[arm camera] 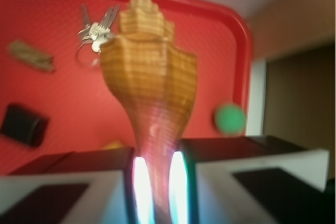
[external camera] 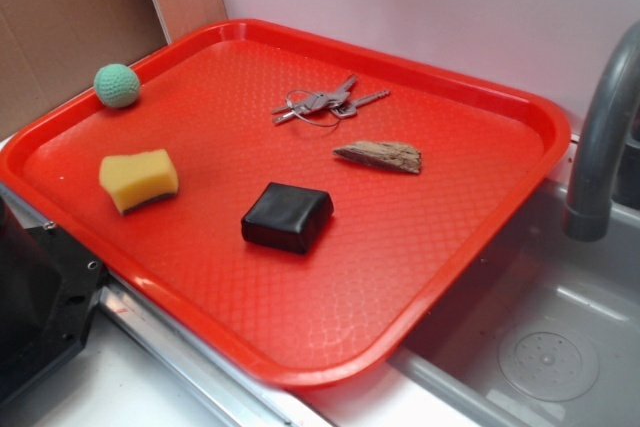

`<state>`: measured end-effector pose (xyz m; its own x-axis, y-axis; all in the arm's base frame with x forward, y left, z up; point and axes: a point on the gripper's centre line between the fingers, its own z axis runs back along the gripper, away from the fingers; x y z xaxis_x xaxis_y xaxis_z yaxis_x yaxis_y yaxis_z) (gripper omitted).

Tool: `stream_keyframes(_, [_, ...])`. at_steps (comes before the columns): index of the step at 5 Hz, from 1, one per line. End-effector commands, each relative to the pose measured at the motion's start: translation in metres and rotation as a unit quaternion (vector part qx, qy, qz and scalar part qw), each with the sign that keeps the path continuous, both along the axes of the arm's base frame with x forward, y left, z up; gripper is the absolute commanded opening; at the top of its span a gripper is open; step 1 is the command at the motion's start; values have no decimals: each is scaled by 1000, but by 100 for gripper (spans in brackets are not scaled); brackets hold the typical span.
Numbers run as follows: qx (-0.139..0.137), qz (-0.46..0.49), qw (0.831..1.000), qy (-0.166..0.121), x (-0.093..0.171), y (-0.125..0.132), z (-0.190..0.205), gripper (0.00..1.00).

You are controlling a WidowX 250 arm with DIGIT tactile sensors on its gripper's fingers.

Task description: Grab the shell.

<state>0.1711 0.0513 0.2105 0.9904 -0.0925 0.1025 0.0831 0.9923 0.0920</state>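
**Shell pinched in the claw above the red tray**

In the wrist view the claw (arm camera: pixel 156 192) is pinching the shell (arm camera: pixel 147 82) by its thin tapered end, one finger (arm camera: pixel 79 182) on each side of the stem. The knobbly wide end sticks out away from the claw, and the shell fills the middle of the view, clear of the tray (arm camera: pixel 52 93) beneath it.

Just left of the shell's wide end lies a bunch of keys (arm camera: pixel 94 30). Left of the claw sit a piece of wood (arm camera: pixel 31 56) and, nearer, a black block (arm camera: pixel 23 124). To the right is a green ball (arm camera: pixel 229 118), by the tray's rim. A bit of yellow sponge (arm camera: pixel 113 144) peeks out just left of the shell's stem.

The exterior view shows the tray (external camera: pixel 420 267) with the keys (external camera: pixel 325 104), wood (external camera: pixel 380 155), block (external camera: pixel 287 217), sponge (external camera: pixel 138 179) and ball (external camera: pixel 117 85); neither claw nor shell appears there.
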Motion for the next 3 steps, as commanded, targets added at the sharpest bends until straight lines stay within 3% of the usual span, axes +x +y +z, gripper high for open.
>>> stream_keyframes(1, [-46, 31, 998, -20, -19, 7, 91, 0])
stream_keyframes(2, [-13, 36, 999, -12, -7, 3, 84, 0])
stream_keyframes(3, [-29, 40, 999, 6, 8, 2, 73, 0])
